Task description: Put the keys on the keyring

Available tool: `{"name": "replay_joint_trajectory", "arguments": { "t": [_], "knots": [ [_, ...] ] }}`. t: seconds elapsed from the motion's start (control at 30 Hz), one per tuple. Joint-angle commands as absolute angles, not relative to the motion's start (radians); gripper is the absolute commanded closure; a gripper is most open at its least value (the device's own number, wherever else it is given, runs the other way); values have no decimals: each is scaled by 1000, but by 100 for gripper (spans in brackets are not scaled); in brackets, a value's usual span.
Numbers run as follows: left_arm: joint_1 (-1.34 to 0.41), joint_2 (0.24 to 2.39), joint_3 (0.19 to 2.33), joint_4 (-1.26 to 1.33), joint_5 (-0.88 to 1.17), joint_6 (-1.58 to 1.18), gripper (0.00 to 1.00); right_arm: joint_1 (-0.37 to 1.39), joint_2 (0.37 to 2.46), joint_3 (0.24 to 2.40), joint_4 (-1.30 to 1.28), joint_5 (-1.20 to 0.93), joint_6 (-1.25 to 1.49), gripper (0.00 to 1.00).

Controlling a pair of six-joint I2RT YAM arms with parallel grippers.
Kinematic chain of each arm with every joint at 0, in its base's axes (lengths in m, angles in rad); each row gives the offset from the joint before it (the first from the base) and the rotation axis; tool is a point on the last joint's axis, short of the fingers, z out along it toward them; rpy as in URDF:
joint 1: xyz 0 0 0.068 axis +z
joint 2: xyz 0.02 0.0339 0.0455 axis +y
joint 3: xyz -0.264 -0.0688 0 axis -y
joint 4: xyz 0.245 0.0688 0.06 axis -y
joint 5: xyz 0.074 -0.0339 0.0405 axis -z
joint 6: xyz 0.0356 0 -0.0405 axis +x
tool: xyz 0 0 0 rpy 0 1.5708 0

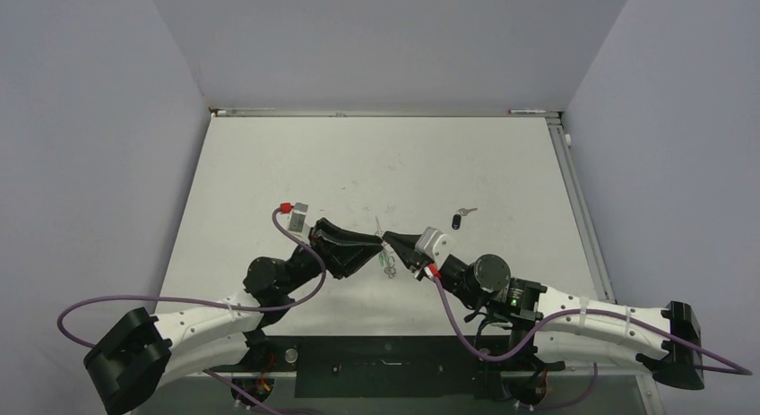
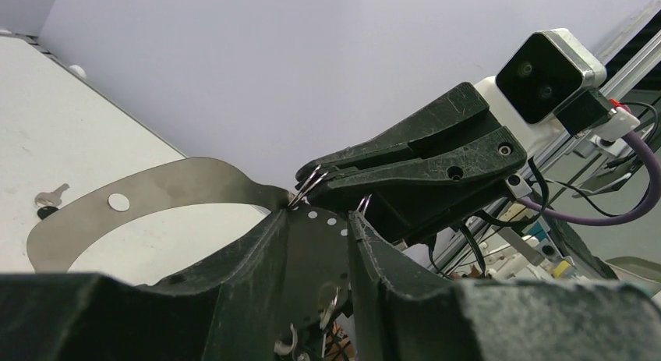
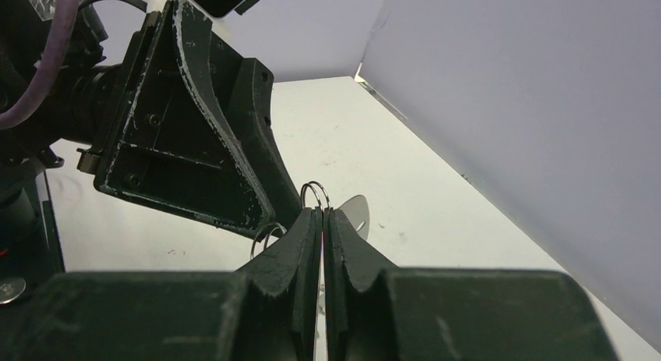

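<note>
Where the two arms meet over the middle of the bench (image 1: 305, 164), the right hand (image 3: 321, 213) is pressed tight together. It pinches a small wire ring (image 3: 314, 195) of the keyring (image 1: 389, 266) at its very tips. The left hand (image 2: 318, 217) faces it tip to tip, fingers (image 2: 257, 260) a little spread. A flat band (image 2: 195, 174) with punched holes runs through the gap between them; whether it touches them I cannot tell. A second ring (image 3: 265, 236) hangs just beside the right fingertips. One key lies loose on the bench beyond the right hand, apart from the keyring: a silver key and, just beside it, a black fob.
</note>
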State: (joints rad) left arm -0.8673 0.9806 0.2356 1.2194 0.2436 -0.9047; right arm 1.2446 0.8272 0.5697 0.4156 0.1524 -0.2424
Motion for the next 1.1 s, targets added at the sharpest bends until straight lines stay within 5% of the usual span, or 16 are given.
{"name": "replay_joint_trajectory", "arguments": {
  "t": [0.0,0.13,0.4,1.07],
  "knots": [
    [-875,925,238,1201,246,-851,68,1250,820,624,389,100,-269,95],
    [-875,904,239,1165,239,-827,66,1256,822,616,400,95,-281,95],
    [-875,773,241,929,185,-691,47,1265,798,627,364,83,-310,95],
    [-881,580,419,392,204,-241,40,1274,769,670,226,73,-362,95]
  ]
}}
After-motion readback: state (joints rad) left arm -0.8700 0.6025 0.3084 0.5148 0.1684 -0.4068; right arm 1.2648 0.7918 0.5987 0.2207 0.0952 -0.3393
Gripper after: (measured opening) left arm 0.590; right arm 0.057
